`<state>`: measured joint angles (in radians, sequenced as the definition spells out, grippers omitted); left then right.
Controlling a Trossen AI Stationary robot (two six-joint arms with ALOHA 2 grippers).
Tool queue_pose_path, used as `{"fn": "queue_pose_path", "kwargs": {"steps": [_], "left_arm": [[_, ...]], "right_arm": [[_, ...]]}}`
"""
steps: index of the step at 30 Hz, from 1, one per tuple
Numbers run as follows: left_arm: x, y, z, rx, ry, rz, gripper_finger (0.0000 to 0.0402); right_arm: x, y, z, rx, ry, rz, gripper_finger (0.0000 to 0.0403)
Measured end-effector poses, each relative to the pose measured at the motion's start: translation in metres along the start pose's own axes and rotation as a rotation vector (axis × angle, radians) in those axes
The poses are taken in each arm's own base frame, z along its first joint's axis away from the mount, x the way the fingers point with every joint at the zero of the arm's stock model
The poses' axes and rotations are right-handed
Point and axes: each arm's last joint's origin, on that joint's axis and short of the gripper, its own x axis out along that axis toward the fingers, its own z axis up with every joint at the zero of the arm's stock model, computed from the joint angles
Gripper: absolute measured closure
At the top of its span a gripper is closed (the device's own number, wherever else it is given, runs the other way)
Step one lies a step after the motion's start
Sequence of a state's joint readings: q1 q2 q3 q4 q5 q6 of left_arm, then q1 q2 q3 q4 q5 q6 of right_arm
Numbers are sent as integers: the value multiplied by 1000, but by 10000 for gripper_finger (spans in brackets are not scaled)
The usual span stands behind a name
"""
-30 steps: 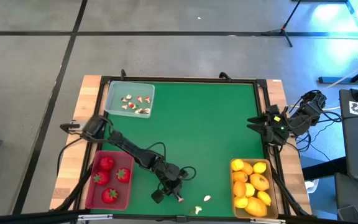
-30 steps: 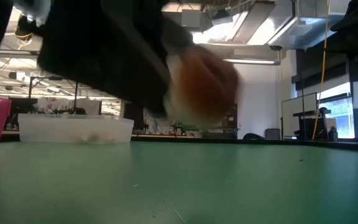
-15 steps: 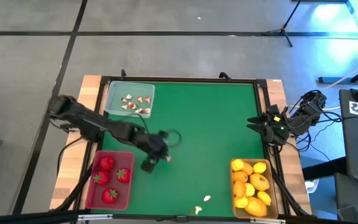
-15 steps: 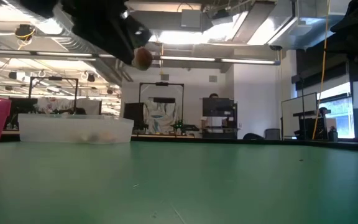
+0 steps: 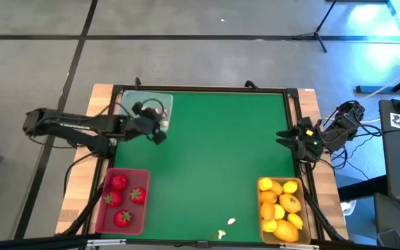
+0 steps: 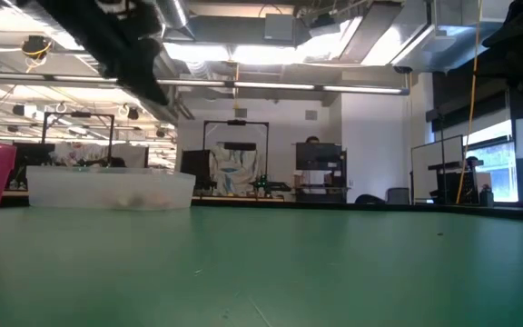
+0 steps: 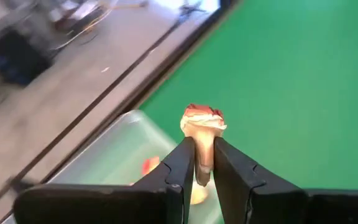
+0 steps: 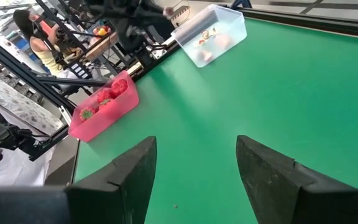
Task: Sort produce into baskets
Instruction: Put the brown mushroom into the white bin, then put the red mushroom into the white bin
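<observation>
Now my left gripper [image 7: 204,163] over clear tray [image 5: 128,104], pinching white-and-red bit [image 7: 202,126]; right gripper [image 8: 194,162] spread, parked at table's right edge.

**Left arm stretched out, right arm parked**

The left arm reaches in from the desk's left side, lying nearly level, its left claw [image 5: 160,130] raised above the surface with fingers [image 7: 180,167] pinched tight. The right arm sits folded at the desk's right edge, its right claw [image 8: 194,171] with fingers spread wide.
</observation>
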<state>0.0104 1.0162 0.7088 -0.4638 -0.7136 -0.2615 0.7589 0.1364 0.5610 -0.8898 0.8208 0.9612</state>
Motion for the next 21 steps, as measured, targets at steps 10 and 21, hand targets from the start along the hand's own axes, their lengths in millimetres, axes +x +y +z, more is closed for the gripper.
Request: {"fn": "queue_pose_path", "kwargs": {"steps": [10, 21], "left_arm": [[27, 42, -23, -179, 157, 185, 312], [42, 57, -43, -250, 276, 127, 231]], "right_arm": [[0, 0, 0, -29, 0, -3, 182], [0, 0, 0, -30, 0, -3, 182]]}}
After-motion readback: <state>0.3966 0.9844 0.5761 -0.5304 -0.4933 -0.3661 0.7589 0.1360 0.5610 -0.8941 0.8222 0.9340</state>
